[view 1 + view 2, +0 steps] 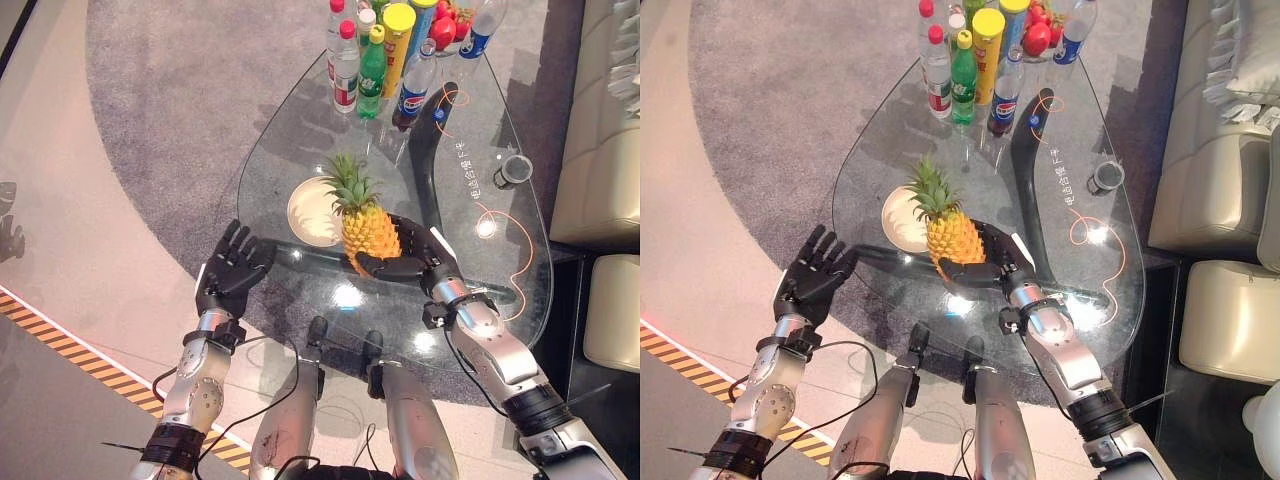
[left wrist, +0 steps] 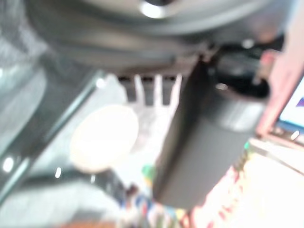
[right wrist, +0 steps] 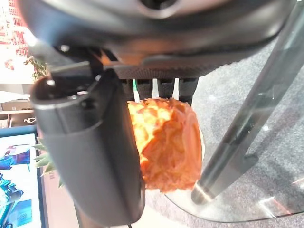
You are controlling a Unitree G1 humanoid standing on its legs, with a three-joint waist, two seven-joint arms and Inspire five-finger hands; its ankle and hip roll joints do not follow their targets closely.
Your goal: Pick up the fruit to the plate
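Note:
A pineapple (image 1: 368,228) with a green crown is held up above the glass table (image 1: 500,250), just right of a white plate (image 1: 303,215). My right hand (image 1: 425,262) is wrapped around its lower body, thumb across the front and fingers behind; the right wrist view shows the orange pineapple (image 3: 166,142) between thumb and fingers. It is lifted off the glass. My left hand (image 1: 235,270) hovers open at the table's near left edge, fingers spread, apart from the plate. The plate (image 2: 102,137) also shows pale in the left wrist view.
Several bottles (image 1: 375,60) and a yellow-lidded tube cluster at the table's far end, with red fruit (image 1: 445,25) behind them. A small dark cup (image 1: 512,170) sits near the right edge. A cream sofa (image 1: 600,150) flanks the table on the right.

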